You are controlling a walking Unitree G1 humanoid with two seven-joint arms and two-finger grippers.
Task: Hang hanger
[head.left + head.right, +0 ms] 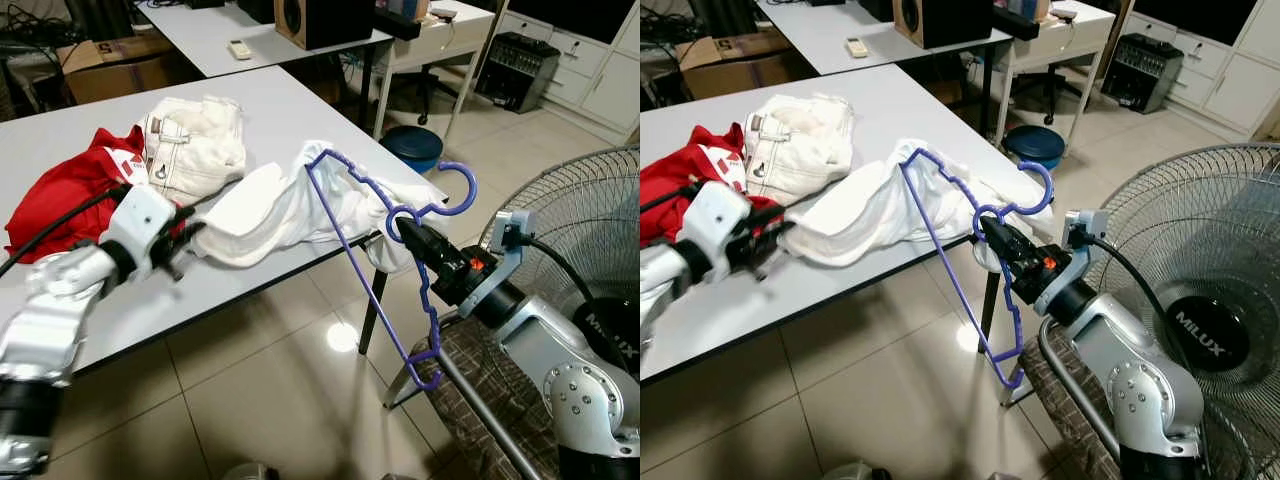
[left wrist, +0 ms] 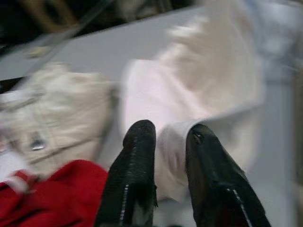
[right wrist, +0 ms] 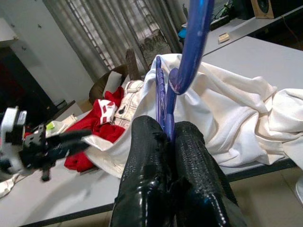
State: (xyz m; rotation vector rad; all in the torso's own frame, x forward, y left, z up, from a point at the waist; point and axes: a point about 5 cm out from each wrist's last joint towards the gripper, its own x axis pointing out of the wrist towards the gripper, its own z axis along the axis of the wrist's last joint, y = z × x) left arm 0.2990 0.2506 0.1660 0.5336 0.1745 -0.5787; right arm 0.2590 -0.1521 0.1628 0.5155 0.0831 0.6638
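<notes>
Right pincer (image 1: 402,232) clamps the purple hanger (image 1: 372,262) at the tabletop (image 1: 300,105) edge, left pincer (image 1: 192,232) pinching the white garment (image 1: 270,210).

Right gripper (image 1: 405,232) clamped on purple hanger (image 1: 372,262) neck, white garment (image 1: 285,210) behind its far shoulder. Left gripper (image 1: 190,235) pinching garment's opposite end on grey table (image 1: 290,110).

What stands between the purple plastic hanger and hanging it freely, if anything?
Nothing does. The whole purple plastic hanger is outside the white cloth garment, held in the air in front of it. The right claw grips the hanger below its hook, and the left claw pinches the garment's edge.
</notes>
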